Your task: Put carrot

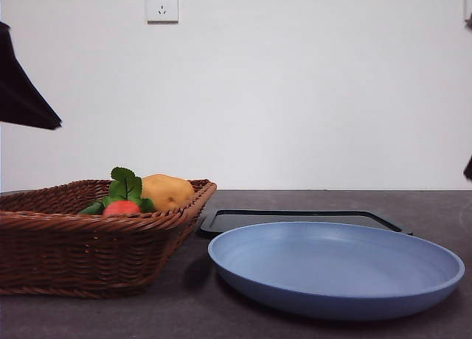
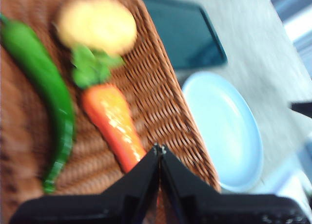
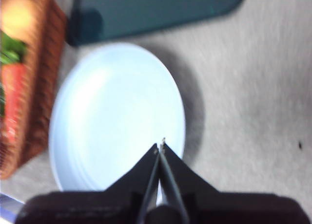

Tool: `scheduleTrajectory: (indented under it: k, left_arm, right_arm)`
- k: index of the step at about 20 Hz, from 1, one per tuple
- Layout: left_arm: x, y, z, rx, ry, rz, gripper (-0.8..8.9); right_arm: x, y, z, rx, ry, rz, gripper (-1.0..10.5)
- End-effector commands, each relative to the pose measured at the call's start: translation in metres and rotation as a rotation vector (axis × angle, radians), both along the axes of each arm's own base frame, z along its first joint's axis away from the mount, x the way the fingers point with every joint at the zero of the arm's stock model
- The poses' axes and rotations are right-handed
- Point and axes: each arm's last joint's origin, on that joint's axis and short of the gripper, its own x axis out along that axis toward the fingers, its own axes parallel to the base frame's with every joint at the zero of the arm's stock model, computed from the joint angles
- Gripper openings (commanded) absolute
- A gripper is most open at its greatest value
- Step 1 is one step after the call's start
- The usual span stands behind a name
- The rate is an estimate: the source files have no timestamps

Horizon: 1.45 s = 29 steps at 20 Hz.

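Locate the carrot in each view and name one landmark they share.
Front view: carrot peeks over the wicker basket rim, beside the potato.
Left wrist view: in the basket, between green pepper and rim.
Right wrist view: at the picture's edge, in the basket.
Shared landmark: blue plate.

Carrot (image 1: 122, 208) in wicker basket (image 1: 66, 250)
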Motion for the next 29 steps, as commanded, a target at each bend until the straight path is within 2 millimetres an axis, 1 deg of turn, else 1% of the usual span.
scheduleTrajectory:
  k: [1,2,3,4,5,10,14,15,19,21,22,23,25,29]
  left_arm:
    - [0.003,-0.006,0.001,-0.006,-0.027,-0.055,0.21]
    - [0.003,-0.008,0.002,-0.005,-0.032,-0.062,0.64]
    - [0.004,-0.009,0.002,-0.004,-0.047,-0.065,1.52]
    - [0.004,-0.011,0.003,-0.008,-0.056,-0.065,2.08]
    - [0.005,-0.012,0.004,-0.012,-0.064,-0.068,2.51]
    - [0.006,-0.014,0.006,-0.001,-0.078,-0.038,2.50]
    - [0.006,-0.013,0.005,0.009,-0.079,-0.026,2.50]
    - [0.006,-0.013,0.005,0.011,-0.079,-0.023,2.50]
    - [0.007,-0.013,0.005,0.022,-0.081,-0.010,2.49]
    - [0.007,-0.013,0.005,0.023,-0.081,-0.009,2.50]
    - [0.007,-0.013,0.005,0.025,-0.081,-0.007,2.50]
    - [0.007,-0.013,0.005,0.027,-0.082,-0.003,2.70]
    - [0.007,-0.014,0.005,0.029,-0.082,-0.004,3.65]
    - [0.006,-0.026,0.006,0.086,-0.098,0.006,3.70]
  right_arm:
    - [0.009,0.001,-0.005,-0.013,0.035,0.015,1.1]
    - [0.011,0.001,-0.009,-0.016,0.054,0.014,1.6]
    - [0.014,0.002,-0.013,-0.018,0.072,0.013,2.1]
    - [0.017,0.002,-0.016,-0.019,0.085,0.014,2.5]
    - [0.020,0.003,-0.020,-0.020,0.097,0.015,2.5]
    - [0.035,0.006,-0.036,-0.015,0.135,0.017,2.5]
    - [0.042,0.017,-0.050,-0.013,0.179,0.050,2.4]
    - [0.043,0.020,-0.053,-0.011,0.187,0.056,2.3]
    - [0.045,0.030,-0.061,-0.014,0.219,0.076,0.9]
    - [0.045,0.030,-0.061,-0.013,0.218,0.070,0.1]
    - [0.045,0.029,-0.061,-0.011,0.218,0.067,0.0]
    - [0.045,0.029,-0.060,-0.006,0.221,0.056,0.0]
    - [0.044,0.029,-0.057,-0.002,0.213,0.053,0.0]
    - [0.037,0.027,-0.045,0.001,0.190,0.051,0.0]
